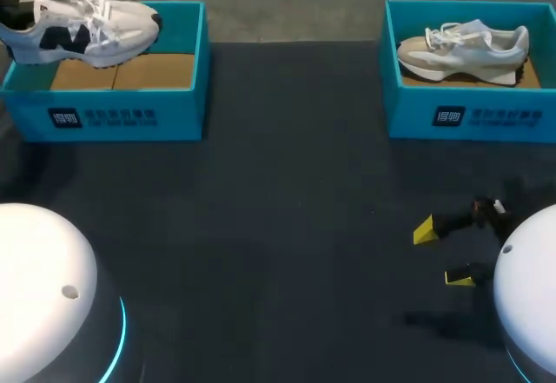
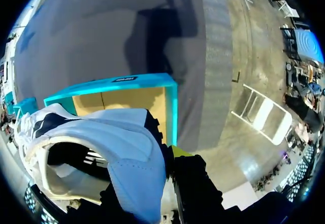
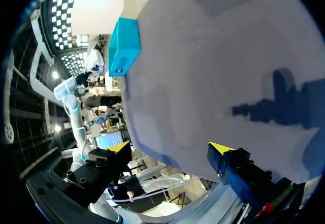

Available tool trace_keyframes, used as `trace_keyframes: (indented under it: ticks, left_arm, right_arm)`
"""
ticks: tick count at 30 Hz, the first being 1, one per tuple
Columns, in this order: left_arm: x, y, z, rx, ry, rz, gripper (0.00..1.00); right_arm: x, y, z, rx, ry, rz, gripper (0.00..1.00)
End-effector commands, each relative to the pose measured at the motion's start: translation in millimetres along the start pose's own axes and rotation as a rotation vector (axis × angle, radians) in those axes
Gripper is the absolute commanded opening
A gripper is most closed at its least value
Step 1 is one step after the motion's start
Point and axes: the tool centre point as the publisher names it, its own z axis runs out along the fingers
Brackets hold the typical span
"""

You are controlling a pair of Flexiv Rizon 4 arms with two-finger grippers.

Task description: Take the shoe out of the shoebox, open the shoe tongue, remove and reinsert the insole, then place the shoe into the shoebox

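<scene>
White-and-navy shoe (image 1: 82,23) lifted over far-left teal shoebox (image 1: 122,114), left jaws pinching its heel end, right jaws spread wide above dark bench (image 1: 287,227) at near right, beige shoe (image 1: 465,49) inside far-right shoebox (image 1: 473,118)

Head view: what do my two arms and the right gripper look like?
The right gripper has black fingers with bright yellow wedge-shaped tips. The left arm shows as a glossy white dome with a small grey round spot and a glowing light-blue ring at its edge. The right arm is a similar white dome with a thin blue edge line.
</scene>
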Motion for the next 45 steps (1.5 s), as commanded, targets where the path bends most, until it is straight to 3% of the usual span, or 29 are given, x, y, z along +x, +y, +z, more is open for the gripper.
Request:
trace_keyframes:
  ticks: [1, 11, 17, 25, 36, 45]
  left_arm:
    - [0.4, 0.9, -1.1, 0.0, -0.002, 0.002, 0.0]
    - [0.6, 4.8, 2.4, 0.003, -0.012, 0.003, 0.0]
    - [4.7, 24.2, 17.2, 0.1, -0.065, -0.007, 0.0]
    - [6.2, 36.3, 36.2, 0.135, -0.025, 0.008, 0.0]
    - [3.3, 25.8, 68.7, 0.16, 0.008, 0.017, 0.0]
    - [6.2, 23.4, 76.0, 0.166, 0.014, 0.02, 0.0]
  right_arm:
    - [0.3, -1.4, 0.3, -0.002, -0.003, 0.001, 1.0]
    - [0.3, -1.4, 0.3, -0.002, -0.003, 0.001, 1.0]
    - [0.3, -1.4, 0.3, -0.002, -0.003, 0.001, 1.0]
    - [0.3, -1.4, 0.3, -0.002, -0.003, 0.001, 1.0]
    - [0.3, -1.4, 0.3, -0.002, -0.003, 0.001, 1.0]
    - [0.3, -1.4, 0.3, -0.002, -0.003, 0.001, 1.0]
